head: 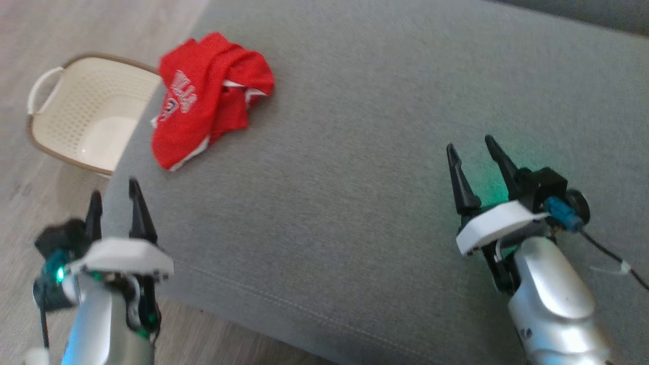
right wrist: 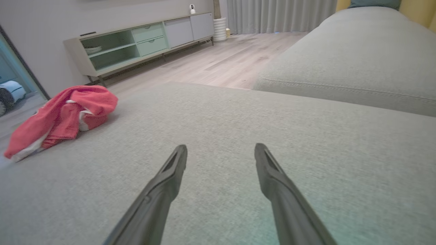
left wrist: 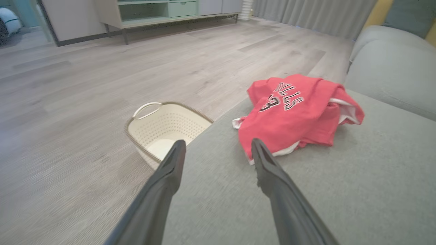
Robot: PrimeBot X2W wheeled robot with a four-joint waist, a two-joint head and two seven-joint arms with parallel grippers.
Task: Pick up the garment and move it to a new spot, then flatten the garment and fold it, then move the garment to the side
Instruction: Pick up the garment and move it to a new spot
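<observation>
The left gripper (head: 114, 189) hangs at the near left corner of the grey sofa (head: 355, 167), its two dark fingers apart and holding nothing. Beyond it a cream basket (head: 86, 106) stands on the wooden floor (head: 20, 203), just beside the sofa's edge. The red garment (head: 203, 96) lies crumpled on the sofa near that edge. Well apart to the right, the right gripper (head: 470, 143) hovers over the cushion, fingers also spread and empty.

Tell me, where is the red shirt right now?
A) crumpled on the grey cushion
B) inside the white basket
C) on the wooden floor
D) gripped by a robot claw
A: the red shirt lies bunched on the grey cushion, near the edge by the basket.
</observation>
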